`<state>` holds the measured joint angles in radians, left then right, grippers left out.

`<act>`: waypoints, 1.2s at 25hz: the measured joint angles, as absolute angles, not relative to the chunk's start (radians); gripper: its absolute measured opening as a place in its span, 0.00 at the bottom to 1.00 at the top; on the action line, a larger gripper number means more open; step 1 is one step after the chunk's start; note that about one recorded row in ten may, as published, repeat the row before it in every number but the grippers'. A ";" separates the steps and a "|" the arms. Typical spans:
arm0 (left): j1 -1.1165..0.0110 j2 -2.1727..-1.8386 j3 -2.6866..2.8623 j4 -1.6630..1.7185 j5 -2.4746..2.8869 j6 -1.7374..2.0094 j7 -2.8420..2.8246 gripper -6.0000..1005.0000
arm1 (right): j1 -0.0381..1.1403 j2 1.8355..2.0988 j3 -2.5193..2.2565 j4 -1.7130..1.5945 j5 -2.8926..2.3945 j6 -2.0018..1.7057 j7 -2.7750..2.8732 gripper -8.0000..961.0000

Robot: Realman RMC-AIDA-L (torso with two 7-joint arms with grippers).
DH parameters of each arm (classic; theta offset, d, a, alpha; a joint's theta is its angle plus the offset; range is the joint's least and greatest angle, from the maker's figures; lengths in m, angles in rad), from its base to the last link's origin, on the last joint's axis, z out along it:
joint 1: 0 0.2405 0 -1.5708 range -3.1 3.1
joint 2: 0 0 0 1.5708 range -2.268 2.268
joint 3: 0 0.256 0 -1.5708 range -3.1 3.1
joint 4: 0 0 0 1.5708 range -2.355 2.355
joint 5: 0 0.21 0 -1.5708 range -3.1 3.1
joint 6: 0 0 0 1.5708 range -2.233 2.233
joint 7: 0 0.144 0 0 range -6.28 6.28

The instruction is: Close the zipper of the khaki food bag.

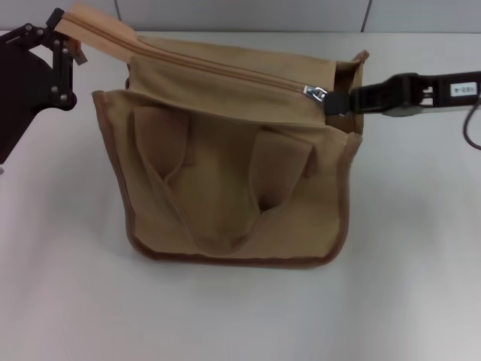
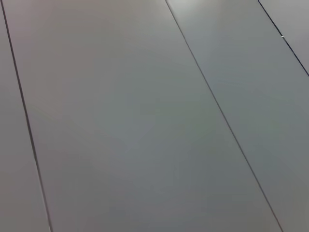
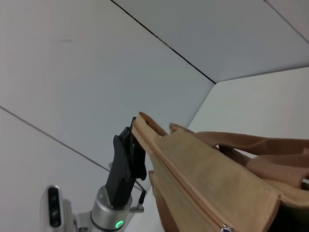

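Observation:
The khaki food bag (image 1: 225,195) stands on the white table, handles folded against its front. The zipper (image 1: 203,64) runs along its top flap, and the silver slider (image 1: 316,92) sits near the bag's right end. My right gripper (image 1: 334,101) reaches in from the right and is shut on the pull tab beside the slider. My left gripper (image 1: 69,41) is at the bag's far left top corner, shut on the flap's end and holding it raised. In the right wrist view the bag (image 3: 212,179), zipper (image 3: 183,186) and left gripper (image 3: 133,145) show.
The white table (image 1: 413,248) surrounds the bag. A grey panelled wall (image 1: 248,15) stands just behind the bag; the left wrist view shows only these panels (image 2: 145,121). A dark cable (image 1: 470,128) hangs from my right arm.

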<state>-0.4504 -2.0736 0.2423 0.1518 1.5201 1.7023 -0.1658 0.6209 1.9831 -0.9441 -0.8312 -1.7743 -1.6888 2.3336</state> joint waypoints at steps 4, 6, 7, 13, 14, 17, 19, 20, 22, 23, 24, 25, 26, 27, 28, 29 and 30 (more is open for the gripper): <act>-0.451 -2.074 0.243 0.134 1.520 1.690 -0.162 0.02 | 0.619 1.979 -0.934 -0.816 -1.774 -1.725 2.246 0.01; -0.454 -2.075 0.245 0.132 1.520 1.683 -0.163 0.03 | 0.612 1.982 -0.908 -0.812 -1.768 -1.748 2.192 0.01; -0.454 -2.075 0.245 0.132 1.520 1.683 -0.163 0.03 | 0.608 1.984 -0.885 -0.807 -1.767 -1.760 2.168 0.01; -0.461 -2.074 0.243 0.118 1.519 1.662 -0.166 0.05 | 0.558 1.981 -0.760 -0.737 -1.765 -1.829 1.931 0.05; -0.462 -2.074 0.243 0.118 1.519 1.655 -0.166 0.05 | 0.542 1.980 -0.750 -0.732 -1.765 -1.848 1.862 0.05; -0.463 -2.075 0.245 0.114 1.519 1.639 -0.167 0.06 | 0.494 1.986 -0.729 -0.727 -1.765 -1.929 1.665 0.17; -0.463 -2.075 0.245 0.106 1.519 1.636 -0.168 0.07 | 0.459 1.996 -0.715 -0.725 -1.765 -1.993 1.517 0.24; -0.463 -2.075 0.244 0.101 1.519 1.636 -0.168 0.07 | 0.441 2.003 -0.711 -0.725 -1.768 -2.015 1.445 0.29; -0.461 -2.074 0.242 0.095 1.520 1.635 -0.168 0.08 | 0.410 2.013 -0.711 -0.723 -1.779 -2.038 1.335 0.39; -0.461 -2.074 0.242 0.094 1.520 1.635 -0.168 0.08 | 0.400 2.016 -0.712 -0.719 -1.791 -2.039 1.288 0.44; -0.460 -2.074 0.242 0.093 1.520 1.635 -0.168 0.09 | 0.392 2.019 -0.714 -0.715 -1.808 -2.039 1.251 0.49; -0.459 -2.074 0.242 0.093 1.520 1.635 -0.168 0.09 | 0.390 2.021 -0.714 -0.708 -1.828 -2.036 1.225 0.57; -0.459 -2.074 0.242 0.092 1.520 1.635 -0.168 0.09 | 0.389 2.023 -0.714 -0.700 -1.852 -2.031 1.199 0.65; -0.458 -2.074 0.242 0.089 1.520 1.635 -0.172 0.10 | 0.389 2.024 -0.712 -0.690 -1.877 -2.024 1.175 0.72; -0.458 -2.074 0.242 0.088 1.520 1.635 -0.177 0.10 | 0.390 2.025 -0.712 -0.678 -1.895 -2.017 1.154 0.74; -0.457 -2.074 0.242 0.086 1.520 1.635 -0.189 0.10 | 0.392 2.025 -0.712 -0.666 -1.908 -2.010 1.135 0.76; -0.457 -2.074 0.242 0.086 1.520 1.635 -0.195 0.11 | 0.393 2.025 -0.712 -0.657 -1.915 -2.004 1.119 0.77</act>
<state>-0.4568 -2.0740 0.2421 0.0858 1.5203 1.6348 -0.1947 0.3925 2.0254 -0.7122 -0.6567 -1.9151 -2.0044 1.1192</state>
